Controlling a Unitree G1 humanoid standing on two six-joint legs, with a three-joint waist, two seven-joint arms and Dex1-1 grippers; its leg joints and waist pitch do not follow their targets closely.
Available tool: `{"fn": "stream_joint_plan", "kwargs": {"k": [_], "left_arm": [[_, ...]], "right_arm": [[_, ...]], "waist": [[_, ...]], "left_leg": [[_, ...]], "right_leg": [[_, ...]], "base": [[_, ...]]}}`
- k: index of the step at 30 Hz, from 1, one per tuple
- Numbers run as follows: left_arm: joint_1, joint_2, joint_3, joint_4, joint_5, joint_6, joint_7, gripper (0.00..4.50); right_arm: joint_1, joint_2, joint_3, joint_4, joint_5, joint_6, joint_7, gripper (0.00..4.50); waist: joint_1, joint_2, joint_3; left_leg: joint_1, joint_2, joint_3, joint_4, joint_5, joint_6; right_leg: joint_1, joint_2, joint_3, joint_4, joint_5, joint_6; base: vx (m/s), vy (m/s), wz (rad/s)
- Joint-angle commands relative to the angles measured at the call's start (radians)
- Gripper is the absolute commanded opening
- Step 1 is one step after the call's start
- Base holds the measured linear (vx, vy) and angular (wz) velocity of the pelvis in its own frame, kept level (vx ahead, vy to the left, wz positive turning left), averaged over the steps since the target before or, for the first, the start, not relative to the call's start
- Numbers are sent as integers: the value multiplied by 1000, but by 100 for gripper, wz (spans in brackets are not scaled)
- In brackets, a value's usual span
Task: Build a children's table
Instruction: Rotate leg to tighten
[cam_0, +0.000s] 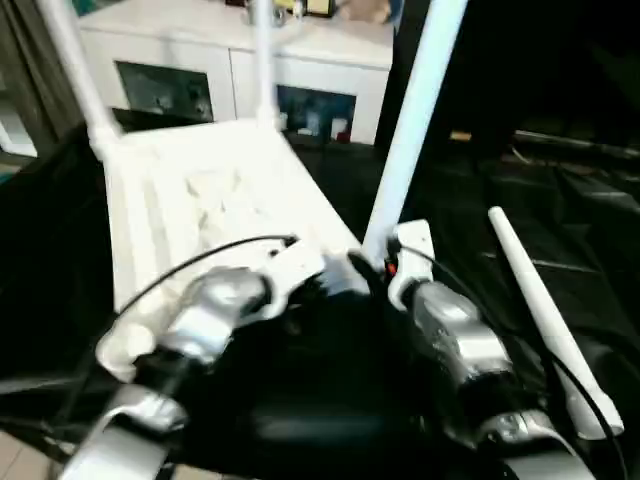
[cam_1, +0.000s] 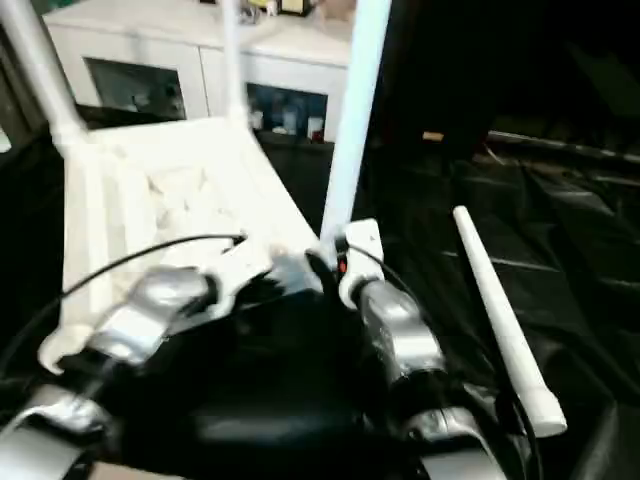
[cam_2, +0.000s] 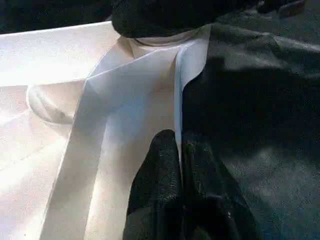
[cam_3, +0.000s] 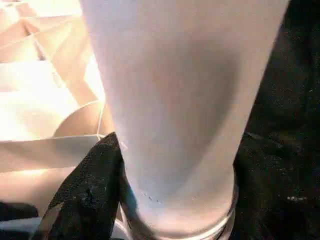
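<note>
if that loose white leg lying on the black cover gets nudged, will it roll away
Probably. The loose leg is round and smooth, lying flat on the black cover, so it would likely roll, curving because it tapers. It looks like light, stiff plastic.

- Black-covered work table (cam_0: 470, 190) carried the job.
- White tabletop (cam_0: 200, 210) lay on it, ribbed underside up.
- One loose leg (cam_0: 545, 315) lay flat on the cover, apart from the top.

White cabinet (cam_0: 250, 70) behind black work table (cam_0: 520, 210)
</note>
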Motion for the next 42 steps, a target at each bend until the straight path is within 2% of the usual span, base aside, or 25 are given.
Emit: {"fn": "stream_joint_plan", "kwargs": {"k": [1, 3, 5, 8, 11, 12, 13, 14, 15, 17, 18, 19, 22, 23, 24, 25, 26, 28, 30, 31, 32, 34, 36, 42], "left_arm": [[20, -23, 0, 43, -5, -12, 54, 0], [27, -8, 3, 41, -2, -19, 35, 0], [32, 2, 4, 37, -4, -28, 25, 0], [47, 34, 6, 20, -14, -54, -6, 0], [82, 74, 12, -25, -48, -110, -84, 0], [102, 92, 12, -54, -70, -138, -131, 0], [102, 92, 12, -54, -70, -138, -131, 0], [131, 133, 1, -98, -85, -164, -196, 0], [142, 150, -4, -114, -90, -166, -219, 0], [152, 168, -7, -130, -97, -170, -242, 0], [165, 182, -5, -152, -118, -169, -276, 0], [172, 187, -1, -164, -134, -169, -294, 0], [191, 191, 12, -189, -164, -173, -332, 0], [191, 191, 12, -189, -164, -173, -332, 0], [194, 194, 10, -192, -163, -176, -335, 0], [194, 194, 10, -192, -163, -176, -335, 0], [196, 197, 8, -193, -161, -175, -335, 0], [199, 202, 7, -196, -160, -176, -335, 0], [201, 204, 8, -202, -160, -174, -336, 0], [201, 204, 8, -202, -160, -174, -336, 0], [204, 203, 11, -205, -158, -172, -339, 0], [209, 200, 17, -206, -152, -173, -343, 0], [210, 200, 17, -205, -150, -175, -343, 0], [200, 180, 30, -191, -146, -151, -297, 0]], "right_arm": [[10, 21, 41, 52, -13, 6, 23, 272], [9, 26, 25, 29, 26, -18, 90, 341], [10, 21, 22, 15, 36, -22, 117, 341], [10, -12, 33, -17, 39, -32, 191, 375], [26, -86, 69, -64, 46, -50, 343, 388], [44, -127, 95, -102, 51, -56, 431, 388], [44, -127, 95, -102, 51, -56, 431, 388], [64, -191, 112, -154, 68, -34, 543, 388], [68, -213, 114, -168, 73, -24, 579, 388], [73, -239, 120, -185, 77, -14, 624, 388], [78, -267, 133, -199, 72, -11, 672, 388], [80, -278, 141, -203, 66, -16, 690, 388], [85, -299, 171, -205, 52, -26, 733, 388], [85, -299, 171, -205, 52, -26, 733, 388], [86, -299, 174, -204, 51, -27, 737, 388], [86, -299, 174, -204, 51, -27, 737, 388], [86, -299, 180, -202, 50, -24, 744, 361], [86, -295, 184, -200, 49, -20, 746, 354], [87, -294, 188, -205, 49, -15, 751, 335], [87, -294, 188, -205, 49, -15, 751, 312], [88, -295, 190, -206, 49, -15, 755, 312], [90, -296, 192, -203, 49, -19, 757, 291], [93, -294, 192, -201, 46, -22, 757, 280], [97, -273, 170, -164, 27, -25, 675, 274]], "waist": [[-2, -8, -37], [-1, -8, -37], [0, -8, -37], [1, -12, -37], [2, -13, -39], [5, -15, -37], [4, -15, -39], [6, -15, -42], [7, -15, -48], [5, -14, -50], [6, -14, -52], [5, -15, -51], [4, -12, -49], [4, -14, -48], [4, -16, -46], [4, -16, -46], [5, -15, -45], [4, -15, -44], [4, -15, -46], [4, -15, -46], [4, -22, -47], [5, -19, -49], [5, -19, -49], [5, -17, -49]], "left_leg": [[12, 67, -38, -67, -268, -17], [13, 67, -35, -66, -263, -3], [10, 68, -35, -66, -261, 8], [7, 67, -34, -66, -251, 16], [4, 67, -34, -63, -230, 26], [2, 69, -35, -62, -214, 42], [1, 70, -33, -60, -207, 48], [3, 68, -32, -57, -183, 57], [-3, 66, -31, -50, -138, 76], [-4, 65, -29, -45, -101, 100], [-6, 64, -27, -40, -68, 125], [-7, 64, -27, -39, -66, 130], [-5, 66, -26, -38, -82, 131], [-4, 67, -25, -38, -88, 129], [-4, 68, -25, -40, -111, 119], [-4, 68, -25, -40, -111, 119], [-3, 68, -24, -42, -134, 105], [-2, 68, -25, -44, -144, 93], [-2, 68, -25, -43, -136, 90], [-3, 67, -25, -42, -129, 92], [-4, 66, -24, -41, -114, 99], [-4, 65, -23, -37, -92, 110], [-5, 64, -23, -36, -86, 119], [-3, 65, -24, -37, -98, 112]], "right_leg": [[4, -99, 60, -104, -258, -133], [2, -99, 61, -103, -225, -138], [5, -101, 61, -104, -225, -137], [7, -99, 60, -105, -231, -133], [11, -99, 58, -102, -214, -134], [12, -99, 57, -101, -191, -133], [12, -98, 58, -98, -173, -136], [13, -93, 56, -93, -126, -143], [17, -91, 55, -80, -41, -154], [15, -85, 53, -71, 41, -170], [13, -83, 50, -61, 116, -194], [12, -83, 50, -60, 126, -201], [9, -84, 49, -61, 107, -225], [9, -83, 48, -62, 95, -227], [8, -87, 49, -67, 49, -225], [8, -87, 49, -67, 49, -225], [7, -88, 50, -71, 6, -218], [8, -89, 51, -73, -22, -210], [8, -89, 52, -71, -12, -208], [9, -89, 52, -69, -1, -208], [10, -88, 51, -67, 20, -209], [10, -88, 51, -63, 55, -213], [10, -87, 50, -62, 67, -215], [10, -88, 50, -64, 42, -214]], "base": [[0, 0, 0], [0, 0, 0], [0, 0, 0], [0, 0, 0], [0, 0, 0], [0, 0, 0], [0, 0, 0], [0, 0, 0], [0, 0, 0], [0, 0, 0], [0, 0, 0], [0, 0, 0], [0, 0, 0], [0, 0, 0], [0, 0, 0], [0, 0, 0], [0, 0, 0], [0, 0, 0], [0, 0, 0], [0, 0, 0], [0, 0, 0], [0, 0, 0], [0, 0, 0], [0, 0, 0]]}}
